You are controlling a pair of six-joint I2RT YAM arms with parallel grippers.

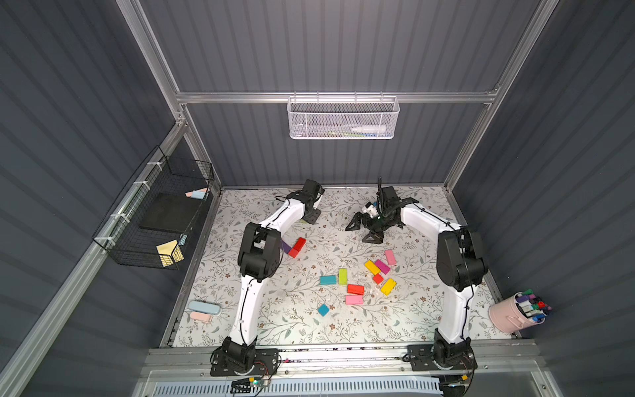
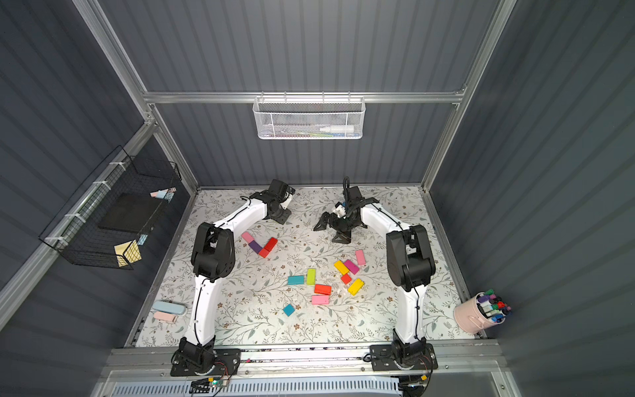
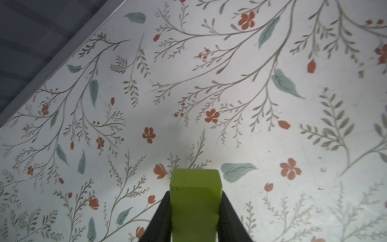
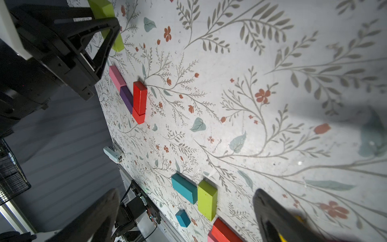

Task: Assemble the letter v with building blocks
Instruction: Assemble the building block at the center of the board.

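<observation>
L claw (image 3: pixel 195 196) grips lime block (image 3: pixel 195 182), R claw (image 2: pixel 332 229) wide & empty (V (image 2: pixel 264 253) looks half-built), nxt prob: align it beyond long red block (image 2: pixel 271 243).

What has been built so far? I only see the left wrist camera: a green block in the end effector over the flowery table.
Observer: A partly built V lies on the table: a pink rectangular matte block, a purple rectangular block, a small red square block at the tip and a long red rectangular block.
Operator: Are there more blocks?
Observer: Yes, loose ones lie mid-table, like a teal rectangular block and a yellow rectangular block.
Operator: What is the other arm doing?
Observer: The right end effector is open and holds nothing.
</observation>
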